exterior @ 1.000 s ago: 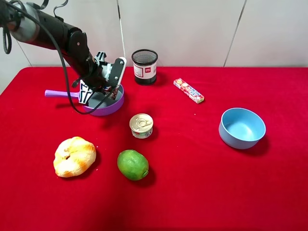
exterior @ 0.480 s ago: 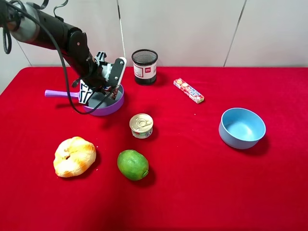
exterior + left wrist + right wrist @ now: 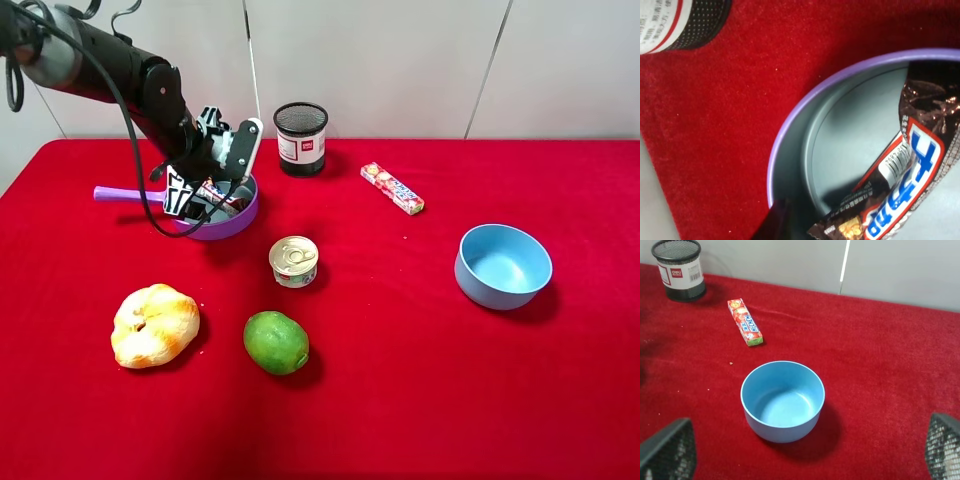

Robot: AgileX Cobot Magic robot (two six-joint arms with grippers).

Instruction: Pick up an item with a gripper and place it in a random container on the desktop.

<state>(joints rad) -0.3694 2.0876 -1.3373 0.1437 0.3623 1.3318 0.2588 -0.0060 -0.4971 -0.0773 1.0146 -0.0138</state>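
Observation:
The dark brown candy bar (image 3: 217,195) lies inside the purple toy frying pan (image 3: 236,224) at the back left of the red desktop (image 3: 400,380). My left gripper (image 3: 214,175) hangs just above the pan with its jaws apart, and the bar is free of them. In the left wrist view the bar (image 3: 905,190) rests on the pan's grey floor, inside the purple rim (image 3: 790,135). My right gripper (image 3: 805,455) is open and empty, its fingers spread wide in front of the light blue bowl (image 3: 782,400). It is out of the exterior view.
A black mesh cup (image 3: 301,138) stands just right of the pan. A red-and-white candy stick pack (image 3: 392,188) lies at the back centre and the blue bowl (image 3: 503,265) at the right. A tin can (image 3: 294,260), a lime (image 3: 276,342) and a bread roll (image 3: 154,325) sit in front.
The candy bar has dropped from between the left gripper's fingers into the purple pan. The left arm has barely moved.

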